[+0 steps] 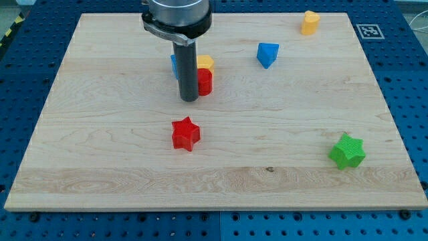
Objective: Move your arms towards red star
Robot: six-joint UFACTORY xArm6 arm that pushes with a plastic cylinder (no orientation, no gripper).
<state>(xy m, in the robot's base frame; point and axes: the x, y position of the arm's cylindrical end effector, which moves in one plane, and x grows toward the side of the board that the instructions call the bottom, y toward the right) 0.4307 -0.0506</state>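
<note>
Wooden board (100, 154) on a blue pegboard table (408, 94). Red star (186, 134) lying a little left of the board's middle, toward the view's bottom, alone on bare wood. Dark rod coming down from the view's top, my tip (189, 100) on the board above the red star, near it but clearly apart. No pincer on this arm, only the rod, so nothing to open or close and nothing gripped. Just beside the tip, on the view's right, a red block (205, 82), seemingly touching the rod; exact shape unclear. Behind it a yellow block (206, 62), and a blue block (174, 65) partly hidden behind the rod. Farther right, a blue block (267, 54) standing alone. Yellow block (309, 22) near the top right corner. Green star (347, 151) far off at the right, toward the bottom.
</note>
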